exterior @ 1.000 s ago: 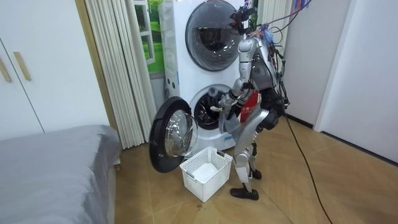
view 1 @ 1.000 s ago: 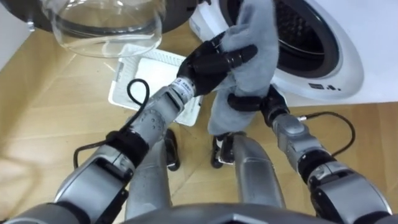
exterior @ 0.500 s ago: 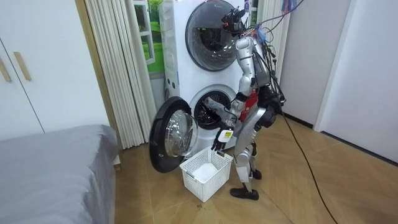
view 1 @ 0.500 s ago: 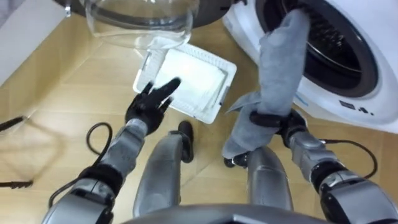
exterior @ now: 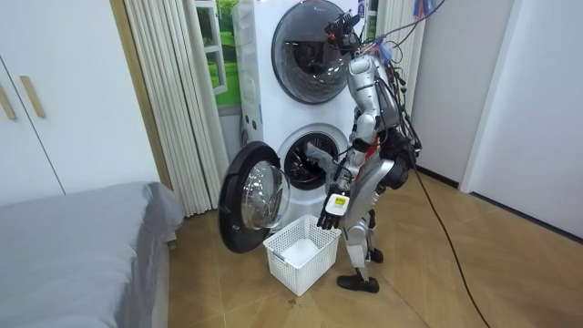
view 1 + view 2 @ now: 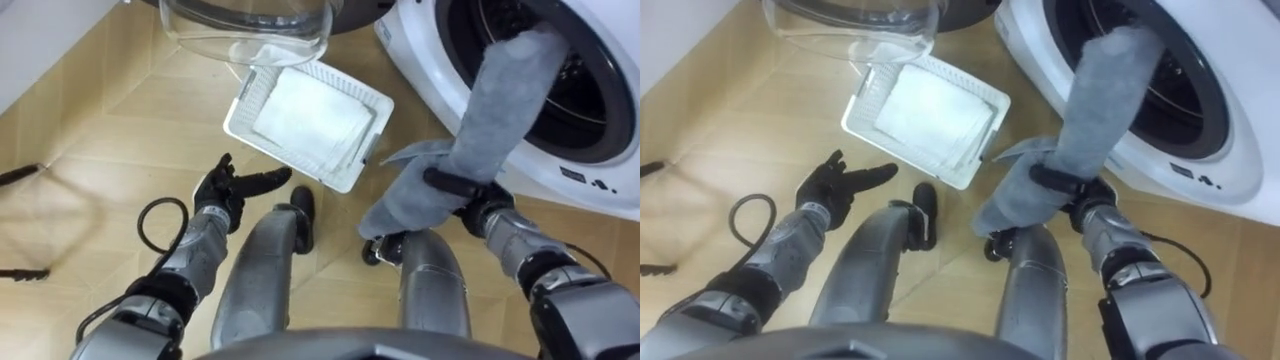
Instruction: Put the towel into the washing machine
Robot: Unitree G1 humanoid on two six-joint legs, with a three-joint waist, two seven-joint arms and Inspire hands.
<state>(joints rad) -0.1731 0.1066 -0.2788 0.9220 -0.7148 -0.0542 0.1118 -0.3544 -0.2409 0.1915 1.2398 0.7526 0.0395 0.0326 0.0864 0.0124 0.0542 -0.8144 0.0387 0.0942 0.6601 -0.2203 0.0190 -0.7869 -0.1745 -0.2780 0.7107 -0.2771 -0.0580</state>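
White basket on wooden floor

Matt soft cloth towel; white plastic basket; smooth wood floor (slight sheen).

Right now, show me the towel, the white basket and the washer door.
towel (image 6: 490, 120), left eye view, mid-length of the grey cloth.
white basket (image 6: 236, 118), left eye view, on its left rim.
washer door (image 6: 245, 30), left eye view, on the clear glass bowl.
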